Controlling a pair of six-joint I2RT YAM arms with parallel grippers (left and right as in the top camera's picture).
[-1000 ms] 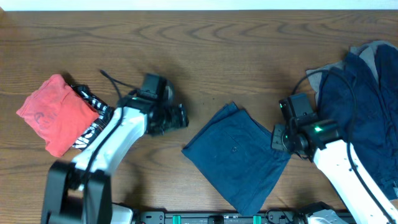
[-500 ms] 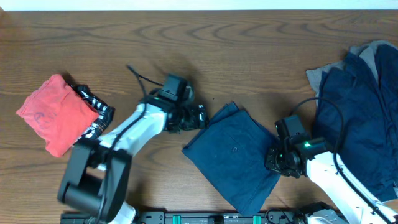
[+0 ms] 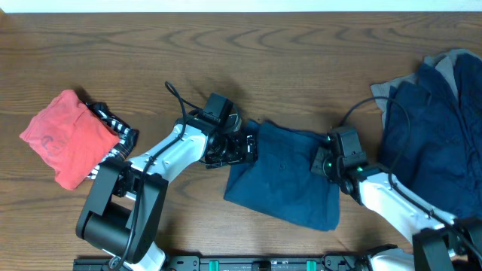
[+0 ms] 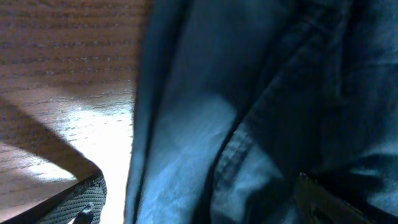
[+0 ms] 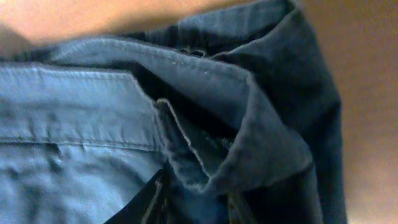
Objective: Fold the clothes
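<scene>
— Where is the item?

— The navy garment (image 3: 285, 177) lies mid-table, towards the near edge. It is partly folded, with uneven edges and a corner trailing near right.

— And the hands?

— The right hand (image 3: 322, 162) is at the garment's right edge. Its wrist view shows a bunched hem loose between the parted fingers (image 5: 152, 200), so I judge it not to be grasping the cloth. The left hand (image 3: 242, 147) is at the far left corner. Its wrist view is mostly filled with cloth, and it is released.

— What else is on the table?

— A red garment (image 3: 66, 139) lies far left on the table (image 3: 226, 60), over a patterned one (image 3: 114, 126). An unfolded pile (image 3: 440, 143) lies at the right, near the right arm.

— Risks?

— If only one hand holds, a lift would skew the fold or drag the garment. The loose hem looks like several layers, so the fold could open unevenly. A wide swing by the right arm could snag the pile.
</scene>
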